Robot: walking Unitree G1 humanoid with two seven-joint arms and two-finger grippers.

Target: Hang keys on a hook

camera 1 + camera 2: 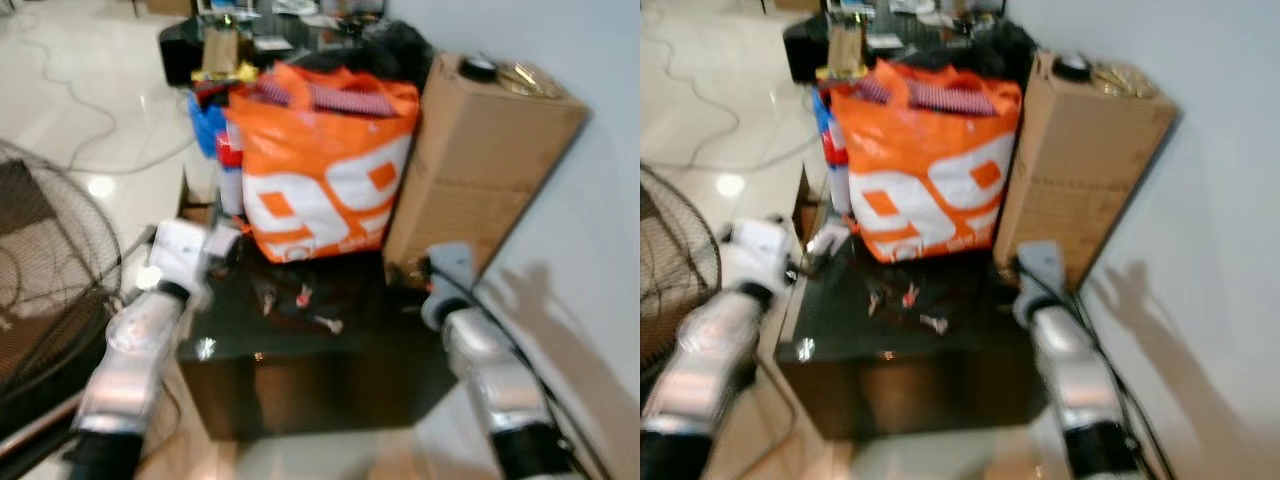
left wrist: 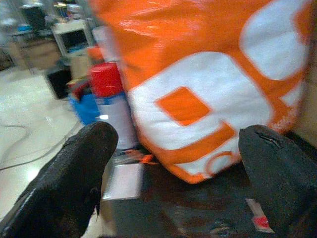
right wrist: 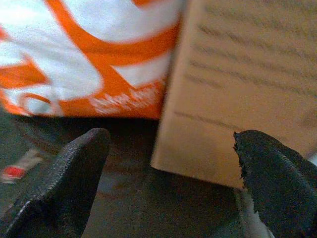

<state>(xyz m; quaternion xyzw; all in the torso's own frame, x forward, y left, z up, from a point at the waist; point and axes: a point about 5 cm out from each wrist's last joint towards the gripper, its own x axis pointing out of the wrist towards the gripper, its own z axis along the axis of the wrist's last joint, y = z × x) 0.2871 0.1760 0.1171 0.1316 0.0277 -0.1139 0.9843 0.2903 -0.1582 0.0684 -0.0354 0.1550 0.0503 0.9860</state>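
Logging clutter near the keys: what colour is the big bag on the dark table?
Orange with white patches, bag; clearest in the left eye view.

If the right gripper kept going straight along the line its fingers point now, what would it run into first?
Most likely the cardboard box: in the right wrist view the open right gripper aims at the box's lower corner beside the orange bag, above the dark table. Blur leaves the depth uncertain.

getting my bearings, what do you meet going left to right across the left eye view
fan grille → left gripper → keys on the black table → right gripper → cardboard box → white wall
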